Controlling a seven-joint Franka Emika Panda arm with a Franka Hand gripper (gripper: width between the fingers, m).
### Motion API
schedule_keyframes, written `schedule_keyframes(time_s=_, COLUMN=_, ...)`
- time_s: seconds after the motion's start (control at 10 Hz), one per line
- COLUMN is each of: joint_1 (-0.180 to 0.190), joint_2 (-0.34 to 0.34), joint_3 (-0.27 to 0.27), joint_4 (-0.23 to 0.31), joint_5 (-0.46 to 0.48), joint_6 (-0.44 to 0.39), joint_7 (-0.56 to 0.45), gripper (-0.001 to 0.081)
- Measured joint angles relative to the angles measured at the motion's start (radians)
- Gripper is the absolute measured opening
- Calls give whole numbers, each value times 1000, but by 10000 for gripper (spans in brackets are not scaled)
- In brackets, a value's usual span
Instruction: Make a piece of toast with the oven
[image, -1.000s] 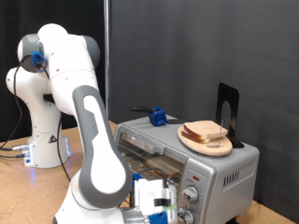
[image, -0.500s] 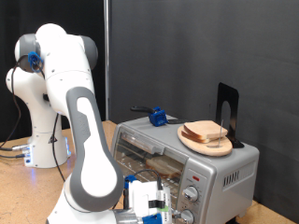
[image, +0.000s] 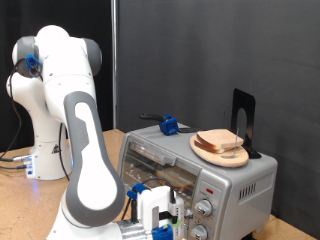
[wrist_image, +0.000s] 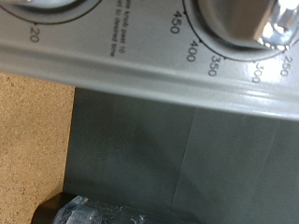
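— Gripper (image: 165, 222) position, please?

— It is low at the exterior view's bottom, just in front of the oven (image: 200, 170), close to the round knobs (image: 205, 210) on its front panel. The white arm (image: 85, 150) bends down to it from the base at the exterior view's left.

— And the jaws, how do they stand?

— Open, but how far, and whether they are moving, I cannot tell. In the exterior view the hand is small and partly cut by the picture edge, and the wrist view does not show the fingers clearly. I see nothing between them.

— What does the wrist view show?

— Very close, the grey front panel of the oven (wrist_image: 187, 112) with a shiny knob (wrist_image: 245, 21) and temperature numbers such as 450, 400 and 350 printed around it. Beside the panel is a part of the brown tabletop (wrist_image: 33, 140). A dark blurred thing sits at one corner; I cannot say what it is.

— Where is the bread?

— Slices of bread (image: 222, 142) lie stacked on a round wooden plate (image: 205, 154) on top of the oven, at the exterior view's right. Inside the oven, behind the glass door (image: 160, 165), something pale brown lies on the rack, maybe the piece of toast (image: 178, 175), but it is too small to be sure.

— Other things?

— A black-handled tool (image: 168, 126) with a blue block on it lies on the oven top, and a black bookend-like stand (image: 243, 122) is behind the plate.
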Motion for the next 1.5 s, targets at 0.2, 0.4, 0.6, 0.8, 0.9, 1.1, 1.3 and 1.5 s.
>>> schedule_keyframes(time_s=0.2, joint_1=0, joint_2=0, joint_3=-2, joint_4=1, joint_5=-5, joint_6=6, joint_7=11, gripper=665)
schedule_keyframes(time_s=0.4, joint_1=2, joint_2=8, joint_3=-2, joint_4=16, joint_5=-15, joint_6=7, joint_7=40, gripper=800)
schedule_keyframes(time_s=0.6, joint_1=8, joint_2=29, joint_3=0, joint_4=51, joint_5=-16, joint_6=8, joint_7=92, gripper=808)
schedule_keyframes(time_s=0.8, joint_1=17, joint_2=52, joint_3=1, joint_4=82, joint_5=-19, joint_6=9, joint_7=148, gripper=808)
schedule_keyframes(time_s=0.9, joint_1=21, joint_2=61, joint_3=1, joint_4=92, joint_5=-25, joint_6=9, joint_7=180, gripper=808)
schedule_keyframes(time_s=1.1, joint_1=24, joint_2=65, joint_3=1, joint_4=98, joint_5=-33, joint_6=6, joint_7=235, gripper=808)
schedule_keyframes(time_s=1.3, joint_1=23, joint_2=65, joint_3=1, joint_4=99, joint_5=-35, joint_6=4, joint_7=241, gripper=808)
schedule_keyframes(time_s=1.5, joint_1=23, joint_2=65, joint_3=1, joint_4=100, joint_5=-35, joint_6=4, joint_7=231, gripper=808)
